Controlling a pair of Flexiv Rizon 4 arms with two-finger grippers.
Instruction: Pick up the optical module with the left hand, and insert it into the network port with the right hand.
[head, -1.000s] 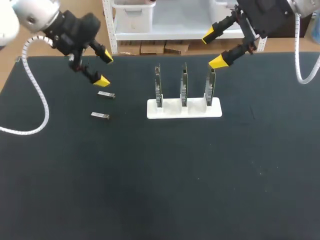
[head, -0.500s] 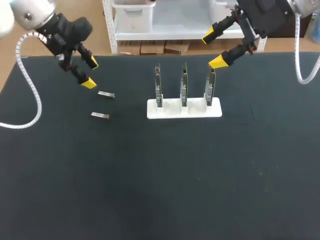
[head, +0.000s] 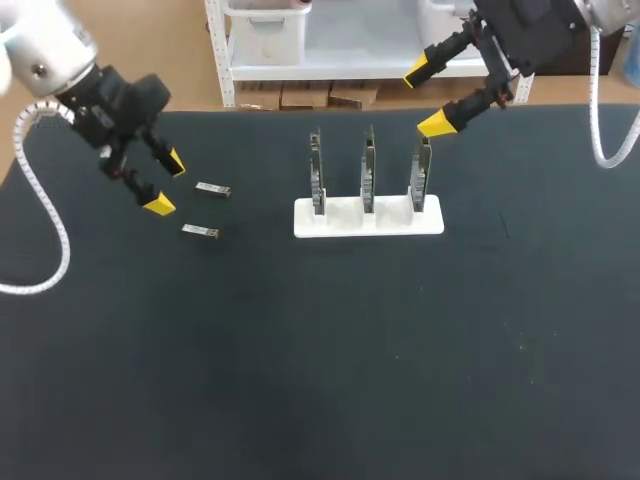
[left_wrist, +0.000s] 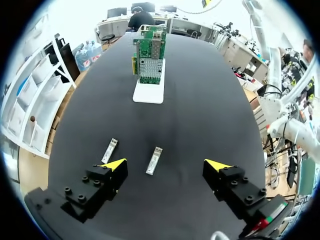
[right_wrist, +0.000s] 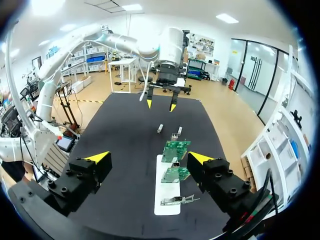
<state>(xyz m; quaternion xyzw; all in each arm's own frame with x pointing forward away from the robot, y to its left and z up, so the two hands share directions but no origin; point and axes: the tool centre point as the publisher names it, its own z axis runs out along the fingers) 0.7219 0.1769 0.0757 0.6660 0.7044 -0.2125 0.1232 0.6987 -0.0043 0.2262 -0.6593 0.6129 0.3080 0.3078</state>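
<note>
Head view: the left pincer (head: 166, 184), fingers apart and empty, hangs just beside a small silvery rectangular metal optical module (head: 200, 232) and a second module (head: 213, 189), both flat on the black desk (head: 320, 380). The right pincer (head: 427, 97), also spread, hovers over the white stand of green circuit cards (head: 368, 217).

Left wrist view: the optical module (left_wrist: 154, 160) lies ahead, between the spread fingers. It looks light, stiff and probably slick. Grip its long sides mid-body, leaving one end free.

Right wrist view: the stand (right_wrist: 167, 192) sits below the empty right pincer (right_wrist: 149, 158).
</note>
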